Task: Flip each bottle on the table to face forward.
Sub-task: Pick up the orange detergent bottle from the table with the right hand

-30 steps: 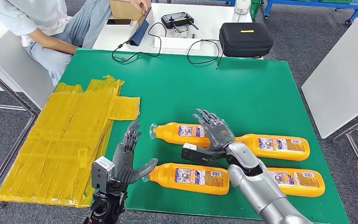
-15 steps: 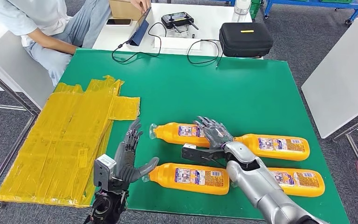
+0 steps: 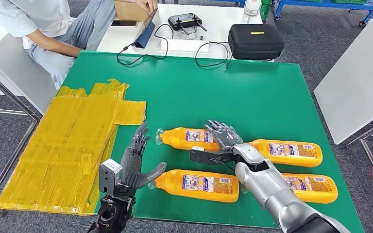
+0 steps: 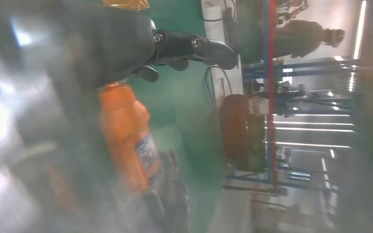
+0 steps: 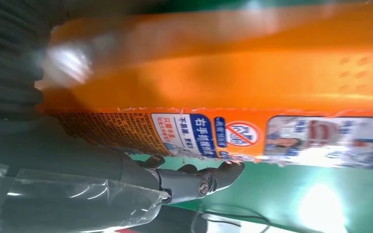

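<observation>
Right hand [image 3: 222,134] lowering onto far-left bottle [image 3: 187,138], fingers now draping over its body, grip not yet closed. Flip about to begin. Left hand [image 3: 135,162] staying open, holding nothing, beside cap of near-left bottle [image 3: 196,184] by table's near edge.

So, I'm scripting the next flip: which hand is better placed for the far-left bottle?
Right. The right hand lies on the far-left bottle already, fingers over its body. The left hand stands open beside the near-left bottle instead.

yellow sheets [image 3: 68,145], black case [image 3: 256,41], seated person [image 3: 39,29]
</observation>
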Tool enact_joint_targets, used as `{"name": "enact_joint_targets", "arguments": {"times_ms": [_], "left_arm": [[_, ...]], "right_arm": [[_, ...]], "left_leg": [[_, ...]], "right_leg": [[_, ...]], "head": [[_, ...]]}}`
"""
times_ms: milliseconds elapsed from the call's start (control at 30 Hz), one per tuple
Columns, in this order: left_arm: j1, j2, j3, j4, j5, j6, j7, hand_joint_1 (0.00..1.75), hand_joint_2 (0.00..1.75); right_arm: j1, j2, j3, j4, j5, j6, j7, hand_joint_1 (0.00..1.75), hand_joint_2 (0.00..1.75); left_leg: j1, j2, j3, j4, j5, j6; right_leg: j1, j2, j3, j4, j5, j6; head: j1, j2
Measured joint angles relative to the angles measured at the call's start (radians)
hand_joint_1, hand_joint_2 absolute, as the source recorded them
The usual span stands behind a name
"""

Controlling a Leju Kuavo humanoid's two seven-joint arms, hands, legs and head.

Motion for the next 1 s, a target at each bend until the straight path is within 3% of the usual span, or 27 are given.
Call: {"name": "enact_joint_targets", "arguments": {"times_ms": [67,133,433,700,1000], "left_arm": [[0.0,0.0,0.0,0.0,0.002,0.001,0.0,0.0,1.75],[0.0,0.0,-0.001,0.0,0.003,0.002,0.0,0.0,1.75],[0.001,0.0,-0.008,0.0,0.004,0.005,0.001,0.0,1.75],[-0.007,0.0,-0.029,0.0,-0.023,0.023,0.028,0.0,1.75],[-0.028,0.0,-0.063,0.0,-0.036,0.036,0.05,0.0,1.75]], "right_arm": [[-0.003,0.003,0.002,0.012,0.004,-0.017,0.003,1.65,1.75],[-0.003,0.007,0.004,0.021,0.009,-0.042,0.004,1.75,1.75],[0.037,0.03,-0.044,-0.002,-0.001,-0.217,-0.015,1.75,1.75],[0.11,0.069,-0.137,-0.146,-0.132,-0.256,-0.12,1.75,1.75],[0.158,0.1,-0.185,-0.28,-0.216,-0.272,-0.168,1.75,1.75]], "left_leg": [[0.0,0.0,0.0,0.0,0.0,0.0],[0.0,0.0,0.0,0.0,0.0,0.0],[0.0,0.0,0.0,0.0,0.0,0.0],[0.0,0.0,0.0,0.0,0.0,0.0],[0.0,0.0,0.0,0.0,0.0,0.0]], "right_leg": [[0.0,0.0,0.0,0.0,0.0,0.0],[0.0,0.0,0.0,0.0,0.0,0.0],[0.0,0.0,0.0,0.0,0.0,0.0],[0.0,0.0,0.0,0.0,0.0,0.0],[0.0,0.0,0.0,0.0,0.0,0.0]], "head": [[0.0,0.0],[0.0,0.0],[0.0,0.0],[0.0,0.0],[0.0,0.0]]}}
